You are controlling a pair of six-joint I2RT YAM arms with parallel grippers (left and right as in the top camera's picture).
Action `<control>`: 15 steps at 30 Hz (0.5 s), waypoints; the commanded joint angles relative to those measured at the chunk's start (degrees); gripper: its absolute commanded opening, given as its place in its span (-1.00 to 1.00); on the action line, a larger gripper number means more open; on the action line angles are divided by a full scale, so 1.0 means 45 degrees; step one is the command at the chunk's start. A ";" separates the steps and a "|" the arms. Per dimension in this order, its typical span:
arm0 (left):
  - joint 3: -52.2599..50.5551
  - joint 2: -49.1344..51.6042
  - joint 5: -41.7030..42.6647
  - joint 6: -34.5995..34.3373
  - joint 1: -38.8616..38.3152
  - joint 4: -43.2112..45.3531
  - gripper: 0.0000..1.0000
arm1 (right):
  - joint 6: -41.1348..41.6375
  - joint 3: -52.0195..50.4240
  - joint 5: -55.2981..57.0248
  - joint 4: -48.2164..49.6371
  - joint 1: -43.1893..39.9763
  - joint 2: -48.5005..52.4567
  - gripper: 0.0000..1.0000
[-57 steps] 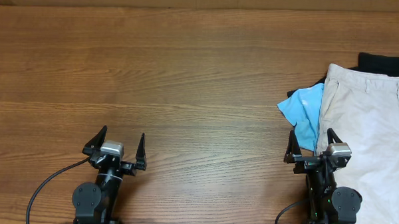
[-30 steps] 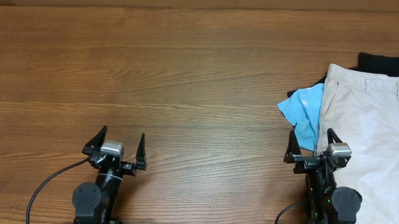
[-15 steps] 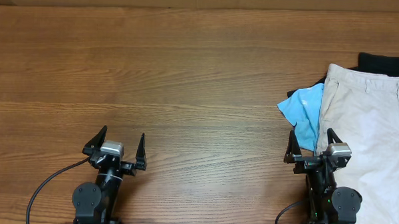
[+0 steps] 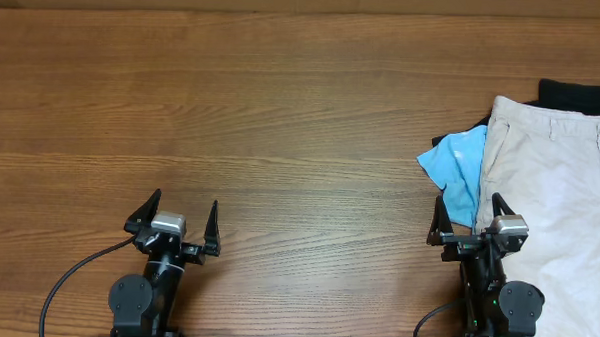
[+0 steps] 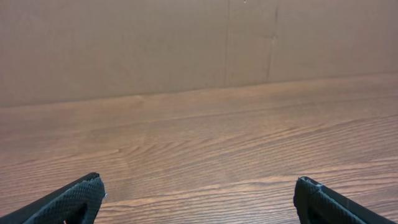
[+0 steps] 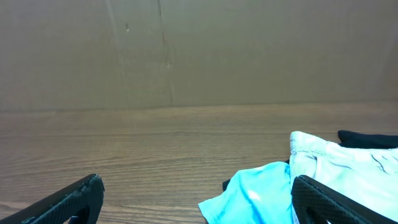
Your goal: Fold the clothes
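1. At the near table (image 4: 282, 108) edge, note that nothing has changed: both arms sit parked, with left gripper (image 4: 186, 199) and right gripper (image 4: 468, 199) spread wide and empty.
2. Locate the trousers (image 4: 559, 198) at the far right, lying flat over a blue top (image 4: 460, 169), untouched.
3. Compare the earlier overhead views: every item matches, so judge folding not begun.

The left pincer (image 4: 186, 201) and right pincer (image 4: 468, 200) are each showing two pointed, textured black fingers (image 5: 69, 200) flanking a silver block (image 4: 167, 224); black cables (image 4: 74, 278) are trailing from round black joint housings (image 4: 130, 298).
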 commanded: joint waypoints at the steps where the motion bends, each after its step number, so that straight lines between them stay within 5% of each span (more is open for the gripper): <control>1: -0.0044 -0.0126 -0.0121 -0.0214 -0.0058 -0.0010 1.00 | -0.0010 -0.0131 0.0112 0.0078 -0.0073 -0.0151 1.00; 10: -0.0044 -0.0126 -0.0044 -0.0214 -0.0058 0.0194 1.00 | 0.0593 -0.0121 -0.0933 0.0413 -0.0063 -0.0151 1.00; 15: 0.0364 -0.0126 0.2030 -0.0219 -0.0058 0.2016 1.00 | 0.1496 0.0053 -0.2584 0.2618 -0.0058 -0.0151 1.00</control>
